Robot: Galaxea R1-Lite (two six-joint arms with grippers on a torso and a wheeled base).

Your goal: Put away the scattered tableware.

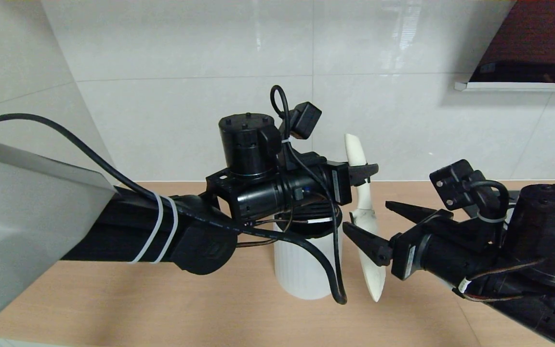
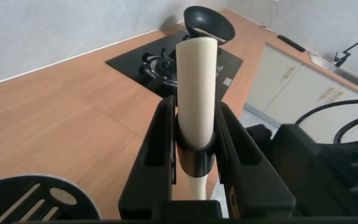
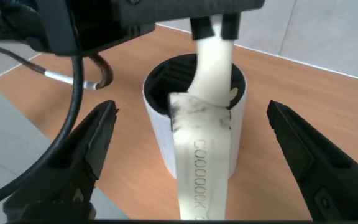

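Observation:
My left gripper (image 1: 364, 174) (image 2: 194, 109) is shut on the handle of a long white utensil (image 1: 371, 270) (image 2: 196, 68) and holds it roughly upright in the air. The utensil hangs just beside a white ribbed holder (image 1: 301, 270) (image 3: 157, 81) with a black slotted insert (image 2: 30, 199) that stands on the counter. My right gripper (image 1: 366, 215) (image 3: 191, 107) is open. Its fingers (image 1: 366, 246) straddle the utensil's lower part (image 3: 202, 168) without touching it.
The holder stands on a wooden counter (image 1: 162, 299) against a white tiled wall. A black gas hob (image 2: 160, 62) with a black pan (image 2: 209, 23) lies farther along the counter. A range hood (image 1: 528, 48) hangs at the upper right.

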